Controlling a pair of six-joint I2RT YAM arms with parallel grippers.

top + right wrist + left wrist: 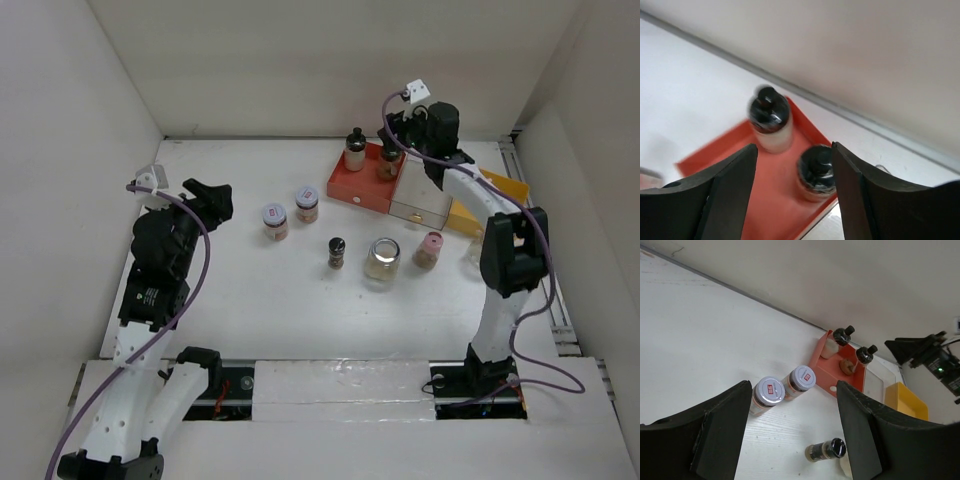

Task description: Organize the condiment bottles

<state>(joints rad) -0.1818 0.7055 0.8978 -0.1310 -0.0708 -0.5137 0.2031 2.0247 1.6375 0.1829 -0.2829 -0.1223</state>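
Two black-capped bottles (354, 148) (388, 162) stand in the red tray (350, 184). My right gripper (397, 128) hovers open just above them. In the right wrist view the nearer bottle (816, 170) sits close to the right finger (855, 190), with the other bottle (770, 117) behind; this gripper (792, 170) holds nothing. On the table stand two lilac-lidded jars (274, 221) (307, 203), a black-capped bottle (336, 252), a wide clear jar (382, 262) and a pink-capped bottle (429, 249). My left gripper (210, 200) is open and empty, left of the jars (769, 392) (801, 380).
A clear tray (420, 208) and a yellow tray (495, 200) lie right of the red tray, under the right arm. White walls enclose the table at the back and on both sides. The left wrist view also shows the red tray (830, 377) and the yellow tray (907, 401).
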